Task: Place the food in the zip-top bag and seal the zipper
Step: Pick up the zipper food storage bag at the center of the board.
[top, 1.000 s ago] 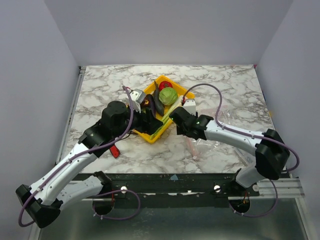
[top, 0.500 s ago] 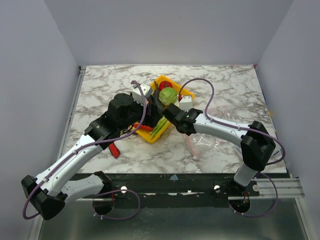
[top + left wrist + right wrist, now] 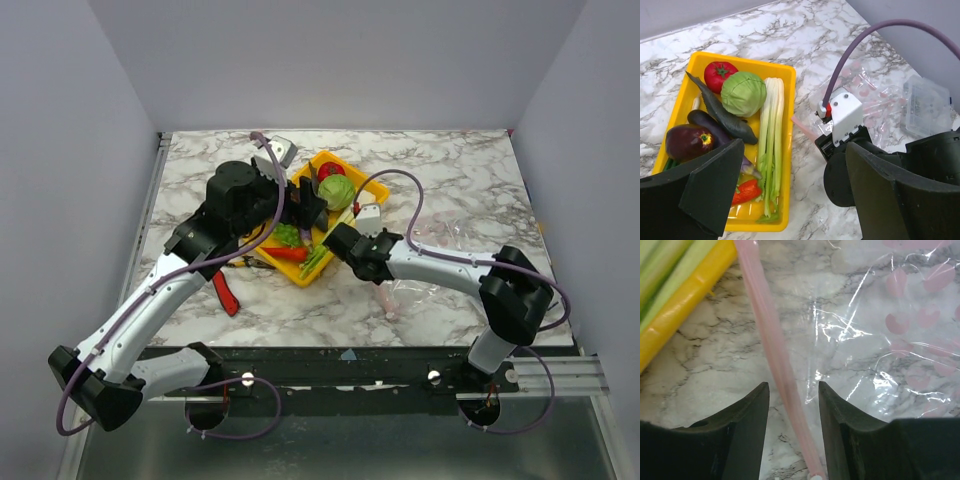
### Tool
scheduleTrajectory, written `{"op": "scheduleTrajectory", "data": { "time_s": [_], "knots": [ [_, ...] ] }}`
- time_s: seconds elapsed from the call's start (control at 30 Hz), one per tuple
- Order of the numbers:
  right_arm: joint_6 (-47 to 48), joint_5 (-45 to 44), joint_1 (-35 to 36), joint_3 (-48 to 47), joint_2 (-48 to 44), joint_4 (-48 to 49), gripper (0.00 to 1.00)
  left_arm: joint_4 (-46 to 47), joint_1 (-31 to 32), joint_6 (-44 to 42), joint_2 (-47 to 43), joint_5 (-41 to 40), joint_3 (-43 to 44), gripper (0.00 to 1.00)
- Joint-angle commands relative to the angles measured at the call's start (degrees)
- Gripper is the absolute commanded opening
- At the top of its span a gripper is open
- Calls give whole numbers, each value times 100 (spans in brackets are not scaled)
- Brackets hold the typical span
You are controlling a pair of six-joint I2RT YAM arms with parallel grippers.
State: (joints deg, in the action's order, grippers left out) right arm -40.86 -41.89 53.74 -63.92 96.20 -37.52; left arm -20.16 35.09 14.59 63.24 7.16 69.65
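Straddling zipper (image 3: 765, 325), right tool (image 3: 791, 390) half-open, not gripping; left tool (image 3: 790, 150) wide above yellow tray (image 3: 760, 226).

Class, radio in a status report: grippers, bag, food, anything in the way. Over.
Left gripper open above the yellow tray, empty. Right gripper open, straddling the zipper of the zip-top bag. Food in the tray, tray edge beside zipper.

No legible text, label, brand, number or sign in any view. Large clear floppy plastic bag (image 3: 875, 345) on marble table: printed pink rounded blotches (image 3: 897, 282) only, not letters. Pink strip along bag mouth (image 3: 775, 365): plain, unmarked.
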Motion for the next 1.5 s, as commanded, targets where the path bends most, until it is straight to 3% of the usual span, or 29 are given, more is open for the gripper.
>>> {"op": "scheduleTrajectory", "data": {
  "time_s": [0.0,0.23,0.57,0.83,0.97,1.1,1.27,1.37,1.47],
  "knots": [
    [-6,-344,76,-383,124,34,48,74,-2,-103,-28,233,-356,85],
    [122,-807,76,-669,623,-78,46,183,-34,-236,-433,-143,-703,88],
    [-218,-1106,81,-618,908,-323,28,300,-51,-202,-558,-188,-865,88],
    [-276,-1198,76,-293,997,-1,30,346,-86,-211,-448,-197,-918,88],
    [-398,-1118,76,-246,687,27,4,415,-92,-218,-407,-205,-985,88],
    [-292,-942,76,-114,-27,136,0,704,-90,-157,-510,-110,-1192,88],
    [146,-220,-27,-35,-917,252,0,849,-90,595,-490,297,-1388,87],
    [334,397,-94,-2,-1383,357,0,1001,-90,1431,-577,749,-1634,85],
    [312,905,-147,-39,-1755,353,0,1756,-54,2483,-618,1415,-2180,82]
  ]
}}
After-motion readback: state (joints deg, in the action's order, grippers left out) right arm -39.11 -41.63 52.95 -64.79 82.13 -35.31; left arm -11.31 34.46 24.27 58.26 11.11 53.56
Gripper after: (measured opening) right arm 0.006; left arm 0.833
